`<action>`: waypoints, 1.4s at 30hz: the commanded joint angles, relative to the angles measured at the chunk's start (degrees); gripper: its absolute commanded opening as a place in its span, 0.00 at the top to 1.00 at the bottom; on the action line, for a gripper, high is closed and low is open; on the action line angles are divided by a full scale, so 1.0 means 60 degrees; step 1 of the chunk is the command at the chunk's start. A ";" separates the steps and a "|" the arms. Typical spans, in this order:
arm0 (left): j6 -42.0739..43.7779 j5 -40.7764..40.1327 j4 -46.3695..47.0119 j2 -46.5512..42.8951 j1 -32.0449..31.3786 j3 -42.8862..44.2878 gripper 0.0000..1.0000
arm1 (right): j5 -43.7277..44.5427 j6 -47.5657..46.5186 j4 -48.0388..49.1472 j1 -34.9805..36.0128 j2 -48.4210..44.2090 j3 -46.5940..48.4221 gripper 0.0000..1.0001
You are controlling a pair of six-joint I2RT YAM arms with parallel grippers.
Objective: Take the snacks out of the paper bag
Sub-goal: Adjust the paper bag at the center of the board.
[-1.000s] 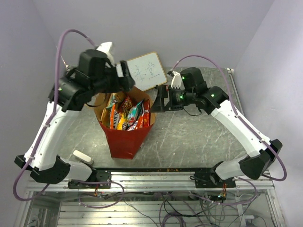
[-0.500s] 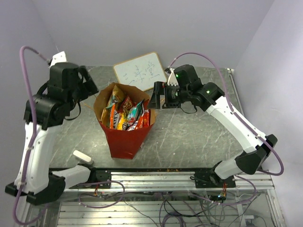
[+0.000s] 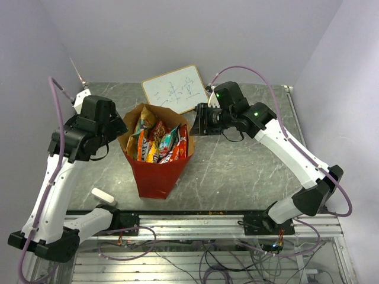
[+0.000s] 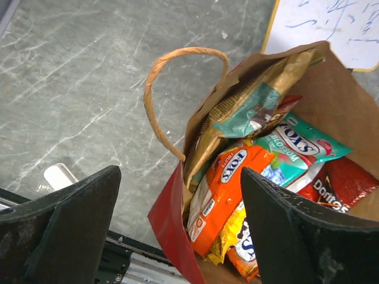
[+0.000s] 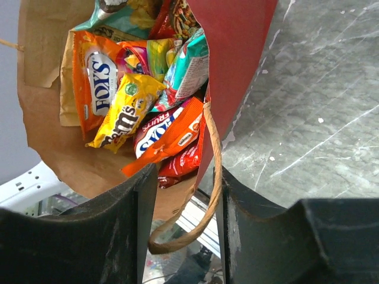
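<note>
The paper bag [image 3: 155, 177], red outside and brown inside, stands upright at the middle of the table. It is full of snacks [image 3: 159, 142]. My left gripper [image 3: 115, 127] hangs open at the bag's left rim. In the left wrist view its jaws [image 4: 183, 236] straddle the red wall [image 4: 172, 225], with an orange FOX'S packet [image 4: 228, 183] and a teal one below. My right gripper [image 3: 198, 121] is at the right rim. Its jaws [image 5: 185, 177] have narrowed around the rim and loop handle [image 5: 212, 154], with a gap still showing. The right wrist view shows orange, yellow and teal packets [image 5: 98, 77].
A white framed writing board [image 3: 176, 89] lies just behind the bag. A small white object [image 3: 103, 196] sits at the front left by the metal rail [image 3: 189, 222]. Bare marbled tabletop [image 3: 249, 165] lies right of the bag. The bag's left loop handle [image 4: 177, 59] stands up.
My left arm swung out from over the bag to the left, then came to the left rim. My right gripper stayed at the right rim and its jaws narrowed.
</note>
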 commanded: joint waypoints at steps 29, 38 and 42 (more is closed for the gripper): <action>0.1908 0.4391 0.2532 0.1460 0.3613 0.1363 0.93 | -0.0973 -0.1418 0.0187 0.0124 0.1161 0.1624 1.00; 0.2484 0.5046 0.3324 0.1736 0.3611 0.2976 0.93 | -0.1980 -0.1265 0.0720 0.0530 0.2355 0.2831 1.00; 0.2625 0.6335 0.4399 0.1487 0.3613 0.2301 0.93 | -0.1738 -0.1290 0.0850 0.0518 0.2007 0.1918 1.00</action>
